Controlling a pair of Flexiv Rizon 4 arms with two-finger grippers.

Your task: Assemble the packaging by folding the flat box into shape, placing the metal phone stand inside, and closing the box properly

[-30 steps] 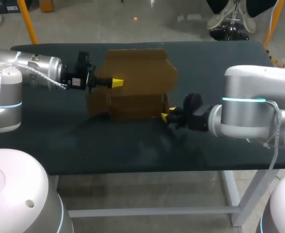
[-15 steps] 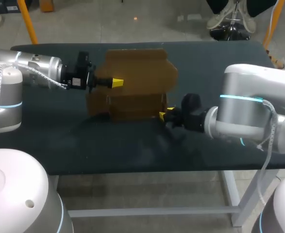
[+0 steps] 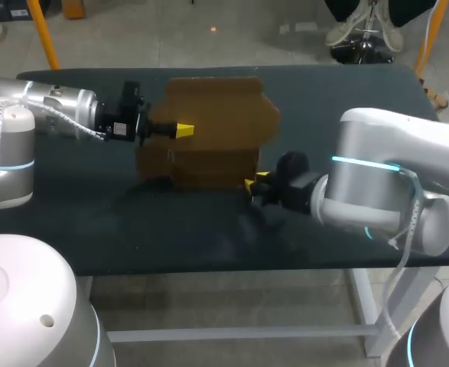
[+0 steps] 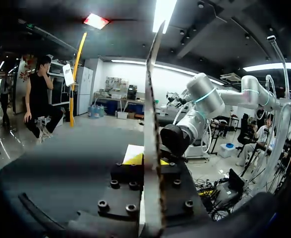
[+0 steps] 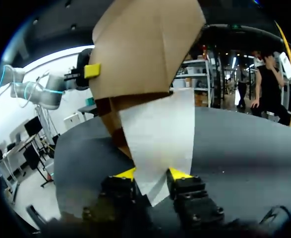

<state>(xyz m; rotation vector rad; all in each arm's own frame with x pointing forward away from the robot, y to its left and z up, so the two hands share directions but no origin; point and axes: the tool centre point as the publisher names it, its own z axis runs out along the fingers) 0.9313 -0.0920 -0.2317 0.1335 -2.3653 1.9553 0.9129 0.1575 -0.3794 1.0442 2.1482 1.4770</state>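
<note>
Brown cardboard box (image 3: 213,126), only partly folded, is what both my arms are working. My left gripper (image 3: 183,131) is clamped on a raised panel of it, and in the left wrist view the sheet runs edge-on between the yellow tips. My right gripper (image 3: 255,184) sits at the box's near right corner, low over the dark table (image 3: 209,237), and a pale flap (image 5: 157,134) of the box runs right up to it. That flap lies between its tips, not clamped. The box stands mid-table toward the far side, with its back panel up and its front walls half formed. I judge this to be the folding step, early in the task, and I see no metal phone stand anywhere. The next move calls for turning that side flap inward while the left steadies the panel, without tearing the card.
</note>
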